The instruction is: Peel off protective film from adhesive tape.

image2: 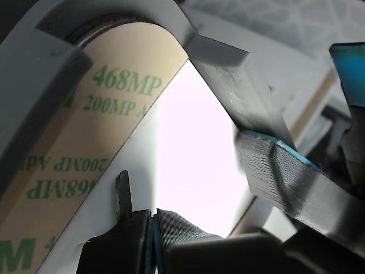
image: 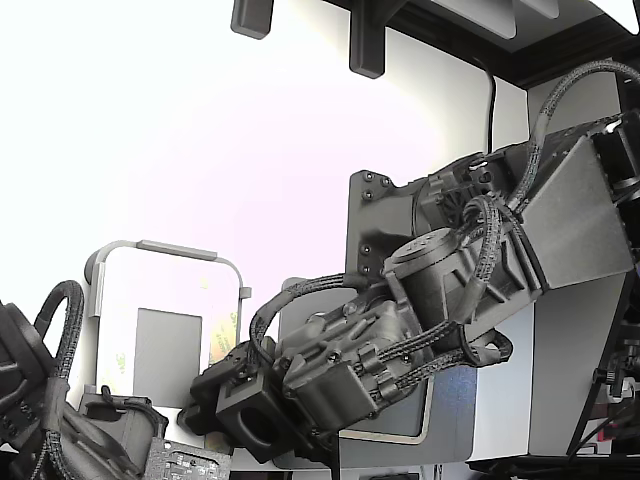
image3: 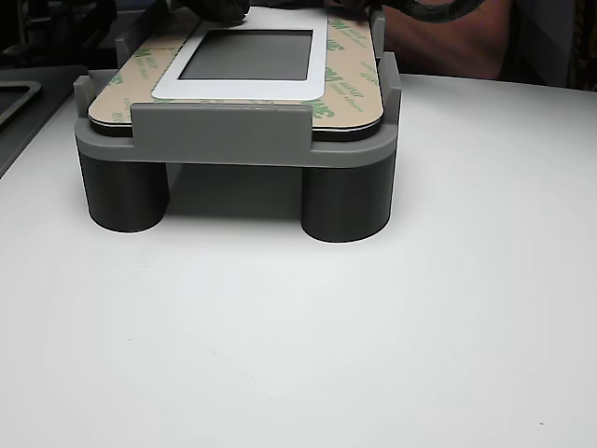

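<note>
A white round-cornered panel (image: 165, 275) with a grey centre sits in a grey fixture (image: 150, 248). A pale yellowish adhesive tape band (image: 222, 340) with green marks edges it. In the wrist view the cream protective film (image2: 114, 114), printed with green letters, lies flat along the panel's (image2: 188, 148) curved corner. My gripper (image2: 149, 220) is shut, blue-lined pads together. A thin dark tip (image2: 122, 191) touches the white panel beside the film's edge. In the exterior view my gripper (image: 222, 372) is at the panel's lower right corner. The other view shows the tape (image3: 350, 84) around the panel (image3: 247, 89).
A second dark arm (image: 40, 400) with cables is at the exterior view's lower left. A grey ridged strip with a blue edge (image2: 279, 171) is close beside my fingers. The fixture (image3: 224, 131) stands on round legs on a white table (image3: 298, 327).
</note>
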Available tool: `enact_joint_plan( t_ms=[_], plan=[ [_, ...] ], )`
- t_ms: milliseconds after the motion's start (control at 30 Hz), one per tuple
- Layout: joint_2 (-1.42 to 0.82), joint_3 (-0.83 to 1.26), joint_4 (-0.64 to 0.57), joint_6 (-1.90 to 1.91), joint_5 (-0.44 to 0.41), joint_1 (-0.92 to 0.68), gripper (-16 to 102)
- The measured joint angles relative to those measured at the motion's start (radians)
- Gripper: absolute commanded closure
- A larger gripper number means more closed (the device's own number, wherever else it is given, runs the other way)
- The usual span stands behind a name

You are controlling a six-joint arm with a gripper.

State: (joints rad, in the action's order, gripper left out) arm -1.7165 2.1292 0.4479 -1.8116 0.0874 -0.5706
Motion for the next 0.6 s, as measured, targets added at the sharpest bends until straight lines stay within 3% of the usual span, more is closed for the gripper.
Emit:
enact_joint_plan(
  t_ms=[600],
  plan=[
    [0.000,-0.002,0.005,-0.008,-0.014,-0.009,95]
  ],
)
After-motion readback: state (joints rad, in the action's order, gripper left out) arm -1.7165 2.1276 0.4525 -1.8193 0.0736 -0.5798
